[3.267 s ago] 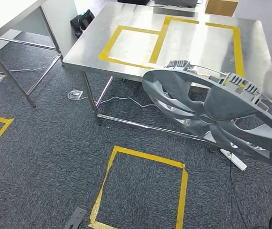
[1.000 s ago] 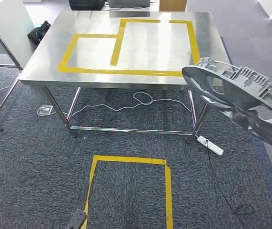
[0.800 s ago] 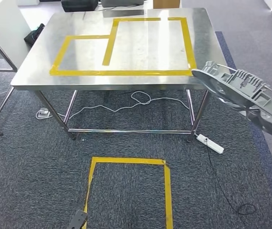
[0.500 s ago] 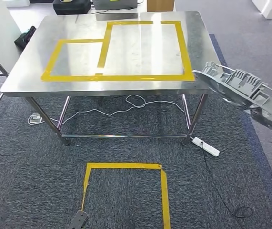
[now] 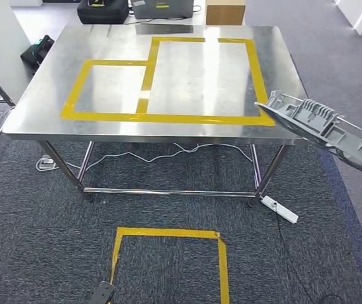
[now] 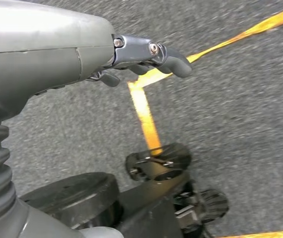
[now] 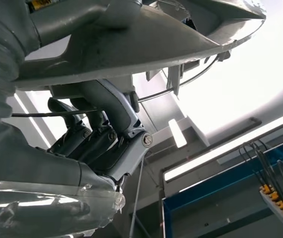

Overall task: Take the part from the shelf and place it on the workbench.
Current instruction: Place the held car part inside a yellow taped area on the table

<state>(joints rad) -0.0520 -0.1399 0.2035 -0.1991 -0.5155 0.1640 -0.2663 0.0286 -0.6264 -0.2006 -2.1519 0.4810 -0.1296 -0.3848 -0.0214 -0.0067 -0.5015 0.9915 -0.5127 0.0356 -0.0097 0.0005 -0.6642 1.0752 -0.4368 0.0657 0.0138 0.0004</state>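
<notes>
floor: yellow tape square point(image 5: 169, 259) at 6 o'clock, right in front of the robot
left hand point(image 6: 147, 54): hanging by the floor, fingers loose, holding nothing
right hand point(image 7: 94, 139): curled under the part point(image 5: 327, 130), gripping it
part: big grey plastic piece at 3 o'clock, its tip just over the workbench point(image 5: 45, 107) corner
tip: I'd keep it level, step closer, then swing it toward the taped box point(image 5: 203, 76) at 12

The grey part point(image 5: 329, 130) is cut off by the right edge of the head view, its far end is hidden, and the fingertips of the right robot hand point(image 7: 94, 144) are concealed behind it in the right wrist view.
</notes>
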